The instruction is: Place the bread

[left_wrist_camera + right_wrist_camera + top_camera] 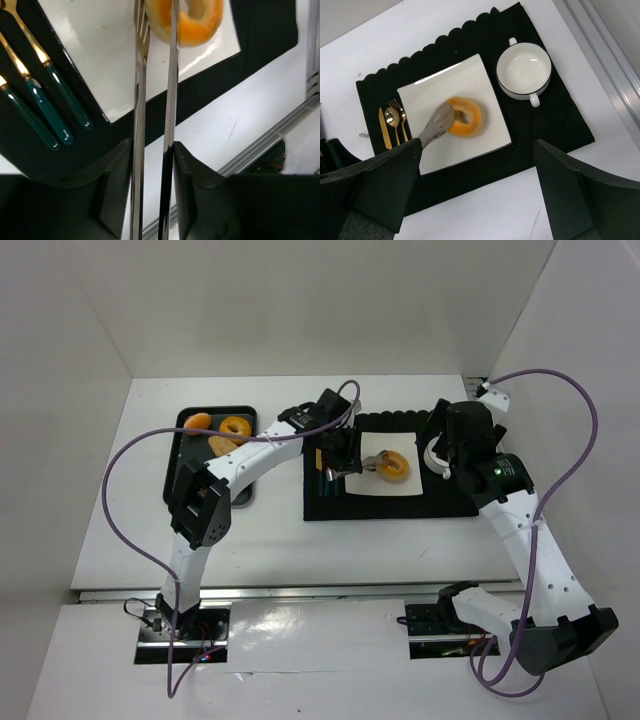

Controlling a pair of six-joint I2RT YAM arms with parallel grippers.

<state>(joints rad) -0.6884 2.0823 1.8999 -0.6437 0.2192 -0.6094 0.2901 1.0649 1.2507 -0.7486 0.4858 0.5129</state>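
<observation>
On the white square plate (400,443) at the black placemat's (455,502) centre lies the bread (392,466), its 9 o'clock rim between tongs (362,466) clamped by the left gripper (152,145). The right gripper (477,147) gapes, holding nothing. At 9 o'clock, a tray (183,445) holds other orange breads (236,427).

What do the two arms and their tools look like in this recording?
The left arm and right arm both have white links with black joints. A purple cable loops along each. The left tool and right tool each have two broad matte black fingers. A small green light shows near the right wrist.
</observation>
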